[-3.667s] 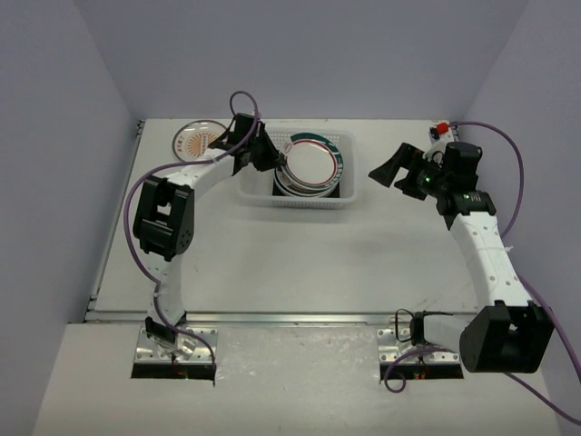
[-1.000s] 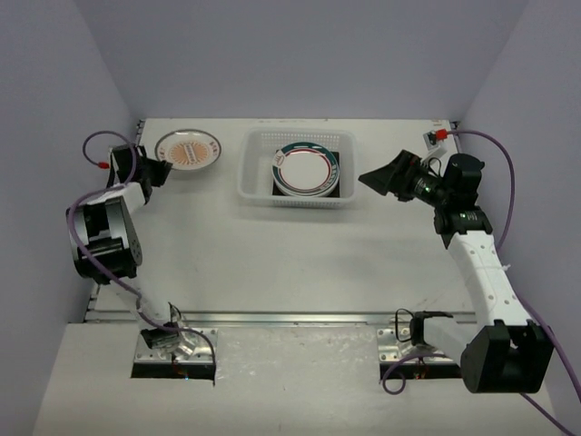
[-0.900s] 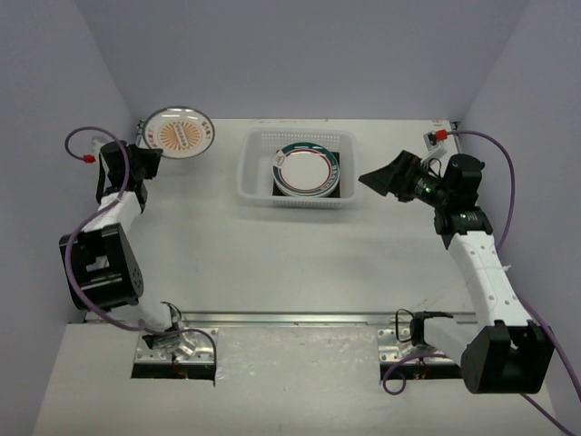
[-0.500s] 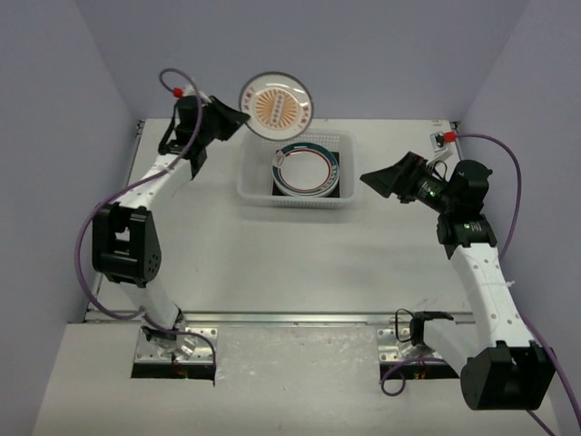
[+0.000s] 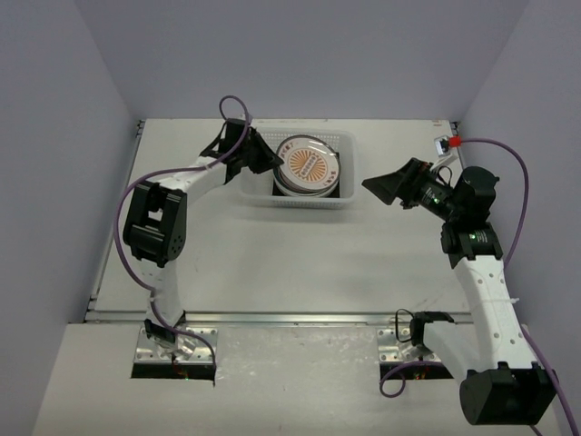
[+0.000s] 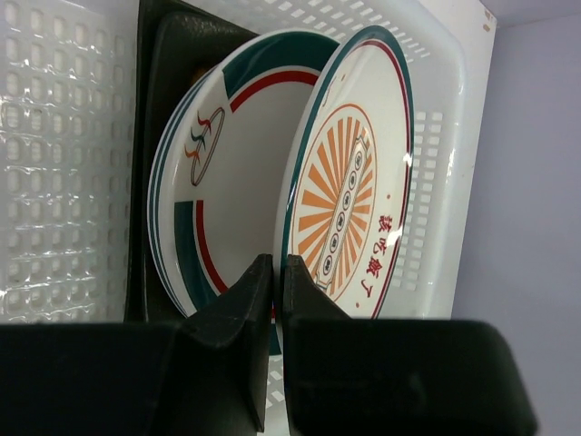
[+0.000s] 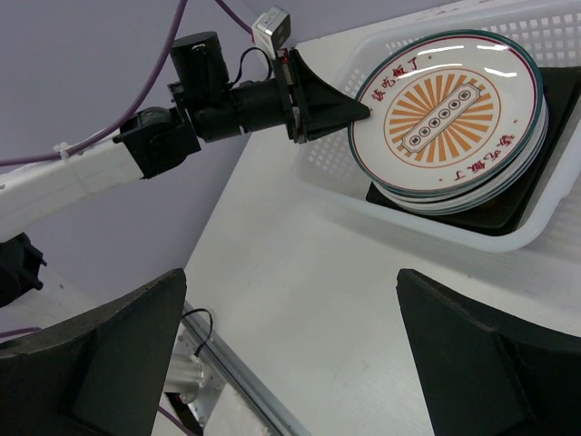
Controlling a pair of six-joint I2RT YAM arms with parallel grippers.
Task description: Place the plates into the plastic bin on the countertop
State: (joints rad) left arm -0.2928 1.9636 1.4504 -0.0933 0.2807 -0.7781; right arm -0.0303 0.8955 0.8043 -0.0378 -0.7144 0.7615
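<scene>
The white plastic bin (image 5: 343, 139) stands at the back middle of the countertop (image 5: 272, 254). In it is a stack: a dark square plate (image 6: 159, 136) at the bottom and round white plates, one with teal and red bands (image 6: 227, 173). My left gripper (image 5: 268, 162) is shut on the rim of the round orange-sunburst plate (image 5: 307, 163), which lies on top of the stack, its held edge slightly raised (image 6: 349, 195). The left gripper's jaws (image 6: 277, 263) pinch that rim. My right gripper (image 5: 386, 186) is open and empty, right of the bin, above the table (image 7: 290, 277).
A metal rail (image 5: 272, 318) runs along the near table edge. Purple-grey walls close in the left, back and right. The bin's lattice wall (image 6: 54, 182) is close beside the left gripper. The right wrist view shows the bin's front wall (image 7: 454, 232) and the left arm (image 7: 227, 95).
My left arm lifted the orange-sunburst plate from the back left of the table, swung it through the air and brought it down onto the stack in the bin. The right arm shifted slightly.
</scene>
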